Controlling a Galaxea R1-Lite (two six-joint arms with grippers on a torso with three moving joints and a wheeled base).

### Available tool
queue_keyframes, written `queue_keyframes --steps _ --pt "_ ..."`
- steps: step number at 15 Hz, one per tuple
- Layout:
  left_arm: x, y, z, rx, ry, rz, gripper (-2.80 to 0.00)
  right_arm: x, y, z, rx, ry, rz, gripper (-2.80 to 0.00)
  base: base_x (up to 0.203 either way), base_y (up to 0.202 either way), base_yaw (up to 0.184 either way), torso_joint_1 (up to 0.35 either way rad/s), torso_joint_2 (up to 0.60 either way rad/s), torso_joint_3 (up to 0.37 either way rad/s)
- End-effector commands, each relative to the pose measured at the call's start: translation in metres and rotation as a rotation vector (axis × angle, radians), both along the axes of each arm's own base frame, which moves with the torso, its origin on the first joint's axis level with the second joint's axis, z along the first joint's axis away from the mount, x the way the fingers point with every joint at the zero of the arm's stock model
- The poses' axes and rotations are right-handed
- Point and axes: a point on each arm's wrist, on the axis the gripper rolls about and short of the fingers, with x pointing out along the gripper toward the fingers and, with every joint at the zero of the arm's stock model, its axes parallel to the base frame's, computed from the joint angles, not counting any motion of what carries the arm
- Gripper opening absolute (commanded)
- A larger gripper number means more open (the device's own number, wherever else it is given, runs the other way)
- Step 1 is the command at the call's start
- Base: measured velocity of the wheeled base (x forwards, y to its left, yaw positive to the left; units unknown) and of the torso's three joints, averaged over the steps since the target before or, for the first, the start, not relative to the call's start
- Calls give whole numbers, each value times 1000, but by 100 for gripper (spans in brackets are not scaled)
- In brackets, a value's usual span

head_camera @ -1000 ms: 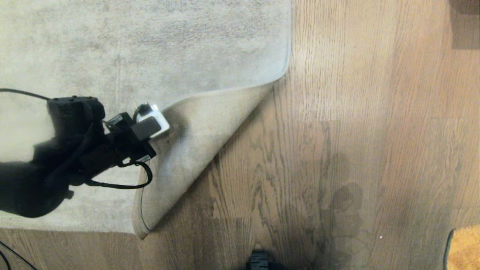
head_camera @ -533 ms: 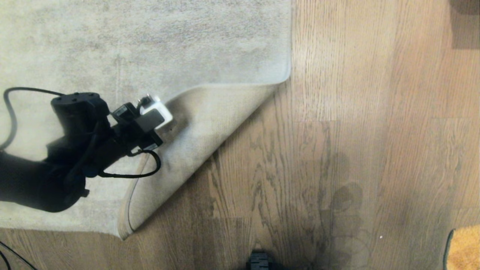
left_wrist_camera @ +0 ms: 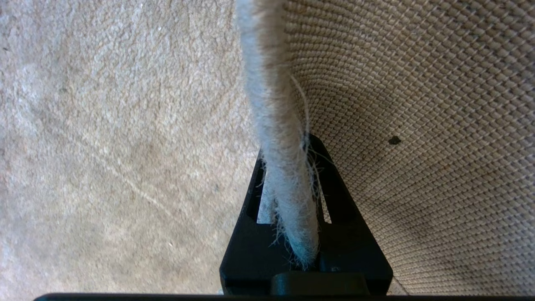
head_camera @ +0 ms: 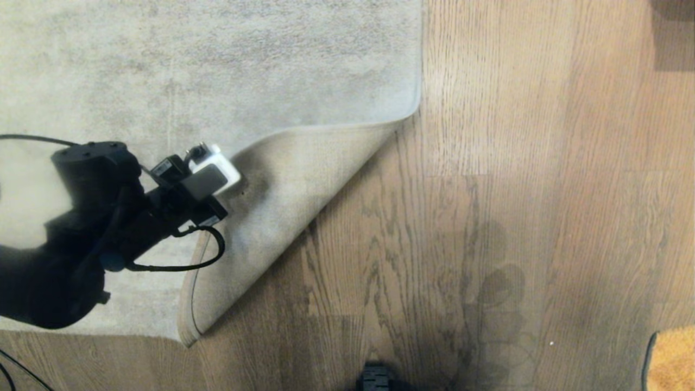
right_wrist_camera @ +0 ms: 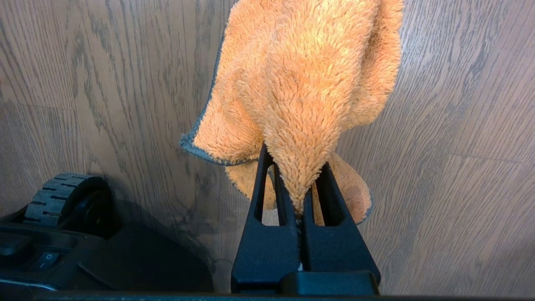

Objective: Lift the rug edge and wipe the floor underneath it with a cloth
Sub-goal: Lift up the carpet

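Observation:
The pale grey rug (head_camera: 217,65) covers the left of the head view. Its near right corner is folded back, showing beige woven backing (head_camera: 293,184) (left_wrist_camera: 418,125). My left gripper (head_camera: 231,184) (left_wrist_camera: 287,150) is shut on the rug edge (left_wrist_camera: 276,104), whose fuzzy border stands upright between the black fingers above the pile (left_wrist_camera: 104,125). Brown wood-grain floor (head_camera: 488,217) lies bare beside the fold. My right gripper (right_wrist_camera: 295,156) is shut on the orange fuzzy cloth (right_wrist_camera: 309,75), held above the floor (right_wrist_camera: 459,125). In the head view only a part of the cloth (head_camera: 673,358) shows, at the lower right.
My base's black front (head_camera: 374,378) sits at the bottom middle, and its wheel (right_wrist_camera: 58,200) is close to the right gripper. A thin cable (head_camera: 16,369) crosses the lower left corner. A darker patch (head_camera: 673,38) lies at the top right.
The left gripper, still holding the rug corner, swung slightly away and back. The near end of the fold now lies a little further left. The cloth has not moved.

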Motion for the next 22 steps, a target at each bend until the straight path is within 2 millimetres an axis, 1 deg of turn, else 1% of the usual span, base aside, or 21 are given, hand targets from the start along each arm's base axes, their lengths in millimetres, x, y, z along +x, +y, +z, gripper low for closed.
queue_keyframes --steps 1,2,9,14,16,19,20,21,22 --pt "-6 2 7 -19 -22 33 -280 0 0 0 -1 2 1 -280 0 0 0 0 0 0" --pt "-8 3 6 -29 -16 55 -280 0 0 0 -1 2 1 -280 0 0 0 0 0 0" --pt "-14 2 -3 -22 20 66 -280 0 0 0 -1 2 1 -280 0 0 0 0 0 0" --pt "-14 4 -4 -19 20 115 -280 0 0 0 -7 3 1 -280 0 0 0 0 0 0" --pt "-14 4 -4 -19 20 123 -280 0 0 0 -37 -1 3 -280 0 0 0 0 0 0" --pt "-17 5 1 -22 4 132 -280 0 0 2 -40 -11 6 -280 0 0 0 0 0 0" --pt "-18 5 2 -23 -1 138 -280 -2 0 6 -39 -20 11 -280 0 0 0 0 0 0" --pt "-20 6 5 -25 -9 143 -280 -4 1 14 -38 -36 34 -280 0 0 0 0 0 0" --pt "-24 6 2 -23 0 144 -280 -4 1 23 -37 -26 59 -280 0 0 0 0 0 0"
